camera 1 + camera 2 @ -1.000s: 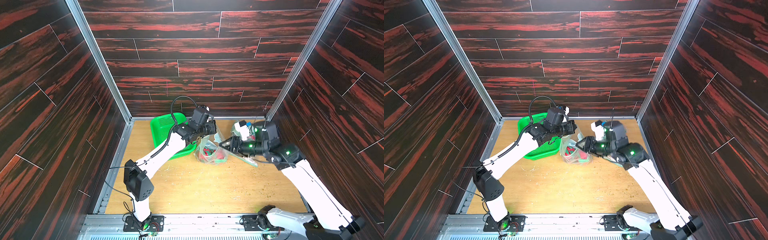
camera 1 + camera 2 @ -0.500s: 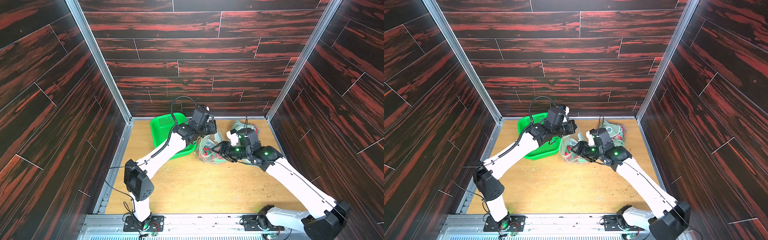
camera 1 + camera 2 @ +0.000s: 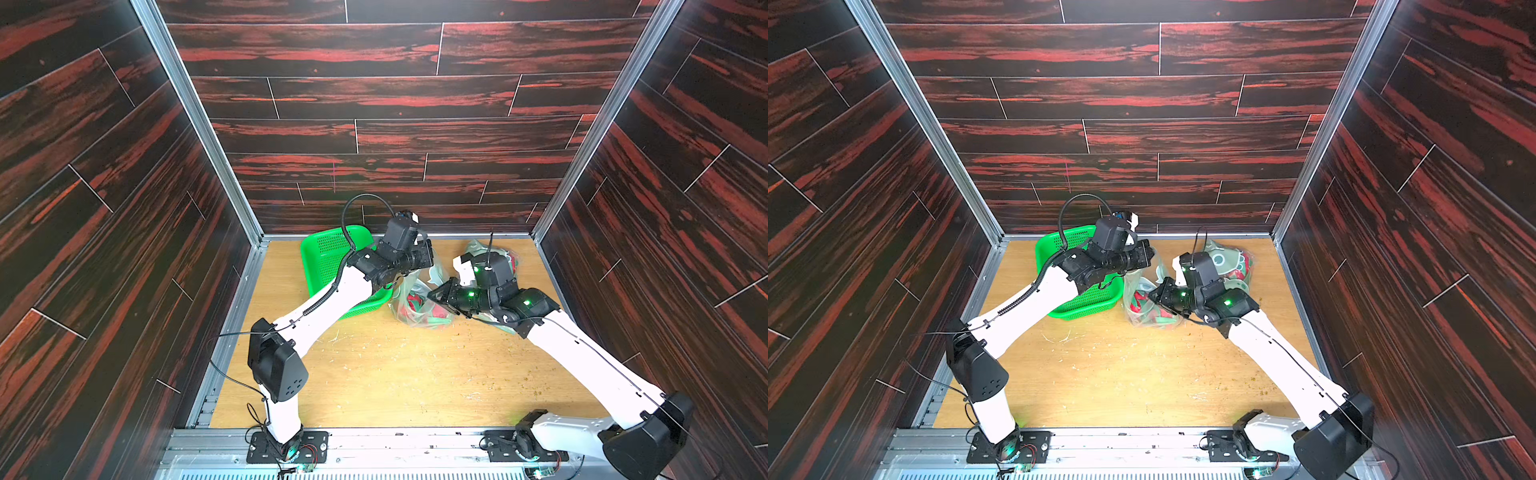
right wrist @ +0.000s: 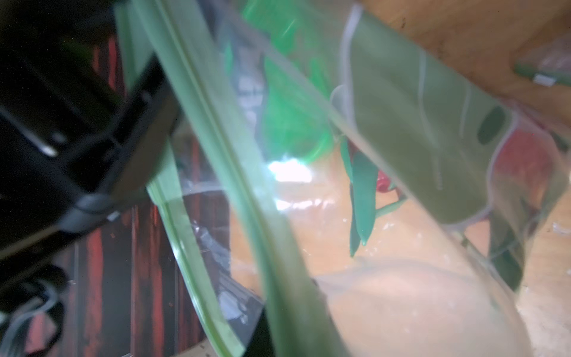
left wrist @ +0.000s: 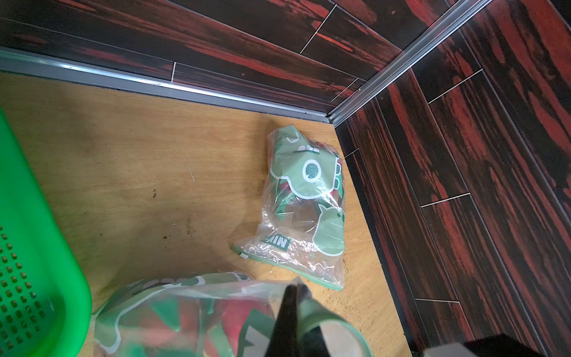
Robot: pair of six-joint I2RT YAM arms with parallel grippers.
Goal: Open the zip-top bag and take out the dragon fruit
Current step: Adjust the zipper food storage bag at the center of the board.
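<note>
The left gripper [image 5: 295, 289] is seen closed, its fingers pinched together on the green zip rim of the zip-top bag [image 3: 417, 309], whose bottom rests on the table [image 3: 415, 374]. The right gripper [image 3: 437, 296] is set against the bag's other side. Whether it is clamped cannot be told, as the right wrist view is filled with blurred film. The dragon fruit [image 5: 230, 315] is seen inside the bag, red with green tips. A green basket [image 3: 328, 257] is placed just beside the bag. A second printed bag [image 5: 304, 216] lies in the far corner, partly hidden by the right arm [image 3: 582, 357] in both top views.
</note>
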